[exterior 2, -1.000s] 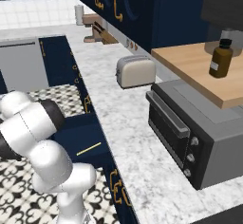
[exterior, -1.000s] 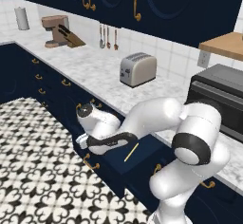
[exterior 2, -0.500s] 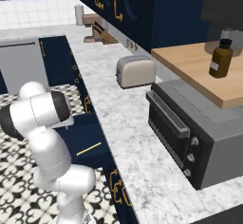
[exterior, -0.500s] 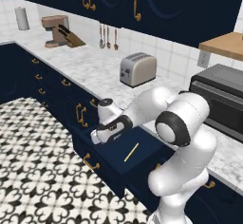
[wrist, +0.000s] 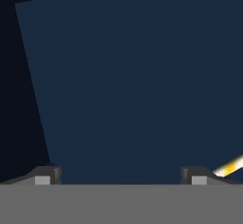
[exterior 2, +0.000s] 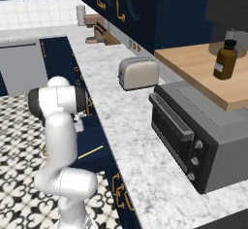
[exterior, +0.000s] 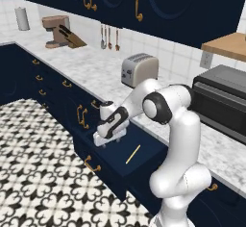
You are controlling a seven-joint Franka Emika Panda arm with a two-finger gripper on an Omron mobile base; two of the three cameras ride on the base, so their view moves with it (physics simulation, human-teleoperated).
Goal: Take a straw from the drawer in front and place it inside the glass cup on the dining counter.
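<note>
The straw point(exterior: 133, 154) lies flat in the open drawer point(exterior: 115, 161).

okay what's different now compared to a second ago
The arm has swung in over the open drawer, bringing the gripper from the floor side to above the drawer's left part, fingers open and holding nothing. The straw lies in the drawer where it was, off to the gripper's side. The toaster and oven haven't moved.
</note>
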